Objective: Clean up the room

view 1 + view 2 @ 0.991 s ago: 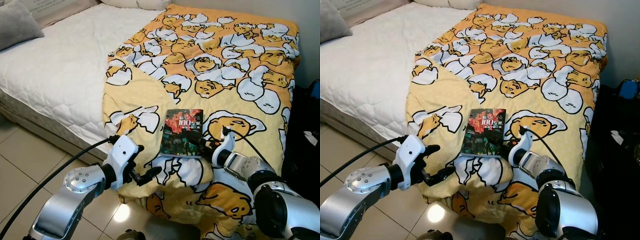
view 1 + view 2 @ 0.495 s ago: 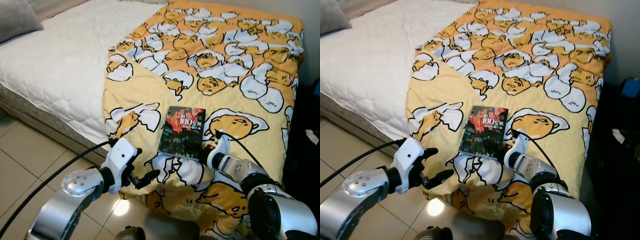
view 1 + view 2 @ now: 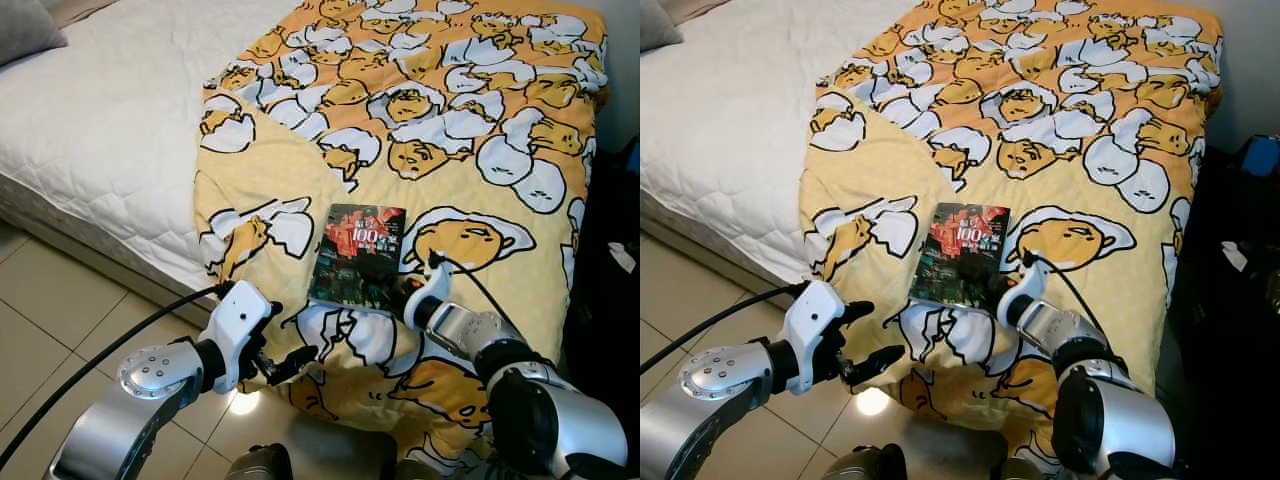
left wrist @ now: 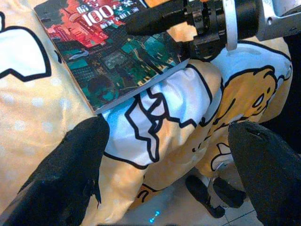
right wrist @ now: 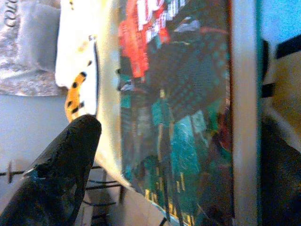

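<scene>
Right end effector [image 3: 385, 282] at near right corner of dark red-and-teal paperback book [image 3: 356, 254], fingers spread astride it. Long axis runs away. Left end effector [image 3: 283, 362] spread, farther.

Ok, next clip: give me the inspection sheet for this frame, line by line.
Surface: bed with white quilted mattress; yellow egg-print blanket covers its right part and hangs over the foot edge.
Job's things: book lies flat on the blanket near the edge.
Clutter: grey pillow at the bed's far left corner.
Grippers: right gripper open, one finger over the book's cover; left gripper open, short of the blanket's hanging edge.
Cables: black cable along the left arm; another on the right wrist.
Surroundings: tiled floor; dark items right of the bed.
</scene>
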